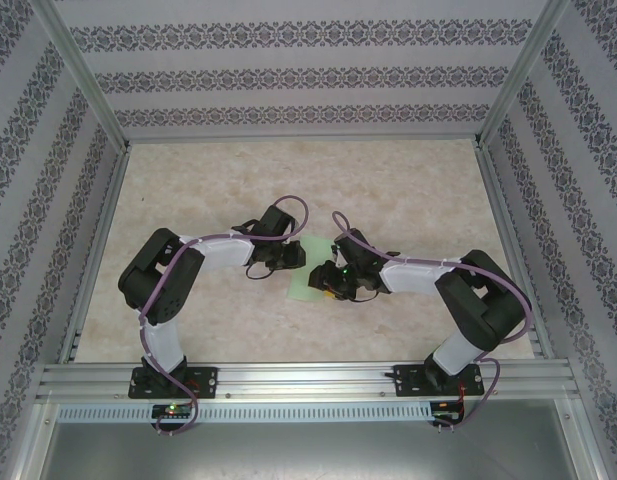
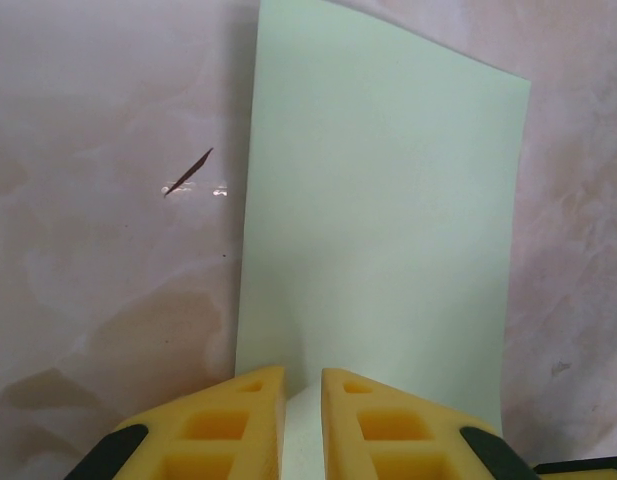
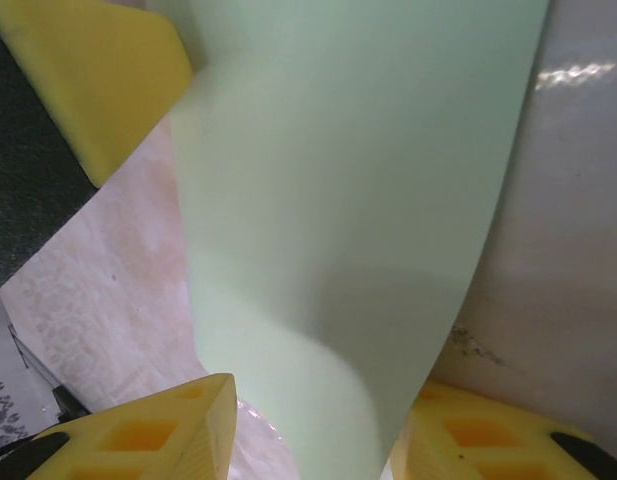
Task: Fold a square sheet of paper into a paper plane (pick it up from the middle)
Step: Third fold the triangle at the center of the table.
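Observation:
The square sheet of paper, pale green, lies between my two grippers in the middle of the table. In the left wrist view it stretches away as a tall narrow rectangle. Its near edge sits in the thin gap of my left gripper, which is part open. In the right wrist view the sheet bulges up in a curve between the wide-apart fingers of my right gripper, which is open. The left gripper's yellow finger is at the sheet's edge. A paper plane is out of view.
The marbled table top spreads behind the arms, with a short dark scratch left of the paper. Aluminium rails run along the near edge, and patterned walls close in the back and both sides.

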Tool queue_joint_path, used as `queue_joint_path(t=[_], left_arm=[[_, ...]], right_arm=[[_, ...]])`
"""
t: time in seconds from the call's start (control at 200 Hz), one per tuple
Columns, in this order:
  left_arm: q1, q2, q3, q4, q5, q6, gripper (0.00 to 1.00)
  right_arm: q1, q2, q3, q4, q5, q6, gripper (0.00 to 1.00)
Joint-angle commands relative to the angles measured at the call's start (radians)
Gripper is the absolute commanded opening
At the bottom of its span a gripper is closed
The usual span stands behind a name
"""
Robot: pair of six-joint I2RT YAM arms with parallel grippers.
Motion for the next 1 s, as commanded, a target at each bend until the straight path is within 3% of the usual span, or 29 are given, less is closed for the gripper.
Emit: queue_joint_path(t=[0.0, 0.215, 0.764, 0.809, 0.869, 0.999], left_arm=[[0.011, -0.018, -0.002, 0.017, 0.009, -0.005, 0.19], [0.011, -0.037, -0.005, 0.022, 0.011, 0.009, 0.19], [0.011, -0.049, -0.002, -0.005, 0.005, 0.048, 0.19], [0.008, -0.061, -0.003, -0.007, -0.001, 0.056, 0.21], [0.006, -0.091, -0.008, -0.011, -0.012, 0.073, 0.26], [-0.008, -0.206, -0.054, -0.013, -0.052, 0.135, 0.38]], right_arm=[[0.003, -0.021, 0.009, 0.027, 0.041, 0.003, 0.43], [-0.045, -0.006, 0.021, 0.042, 0.021, -0.006, 0.42], [-0.117, 0.080, 0.106, 0.005, -0.017, -0.073, 0.23], [-0.118, 0.080, 0.109, -0.004, -0.015, -0.077, 0.22], [-0.119, 0.080, 0.110, -0.006, -0.020, -0.078, 0.11], [-0.122, 0.080, 0.115, -0.008, -0.031, -0.083, 0.05]])
